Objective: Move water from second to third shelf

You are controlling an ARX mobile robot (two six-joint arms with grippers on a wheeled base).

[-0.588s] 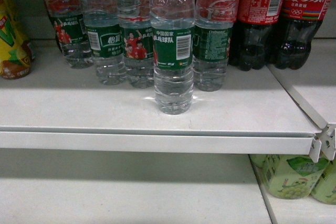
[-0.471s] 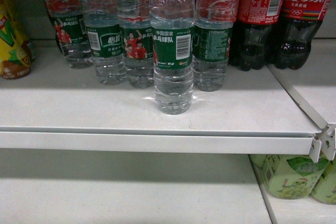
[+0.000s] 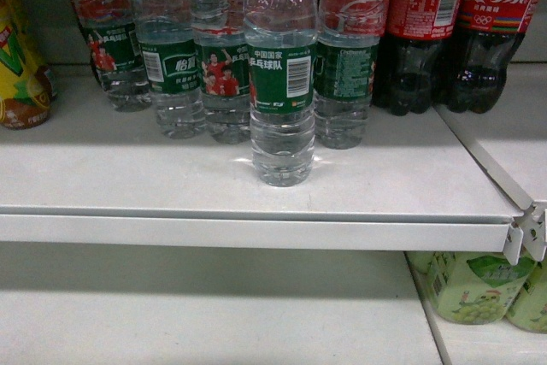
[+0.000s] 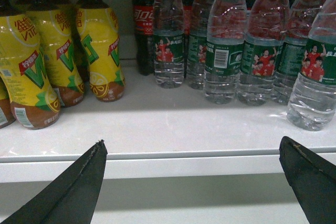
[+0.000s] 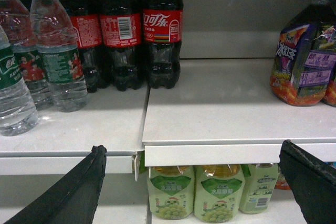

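A: Where is the water (image 3: 281, 83)?
B: Upright on the white shelf (image 3: 171, 185), nearer its front edge than the row of bottles behind.
A: And the claws?
B: The left claw (image 4: 194, 182) and right claw (image 5: 194, 182) both spread wide, empty, low before the shelf edge.
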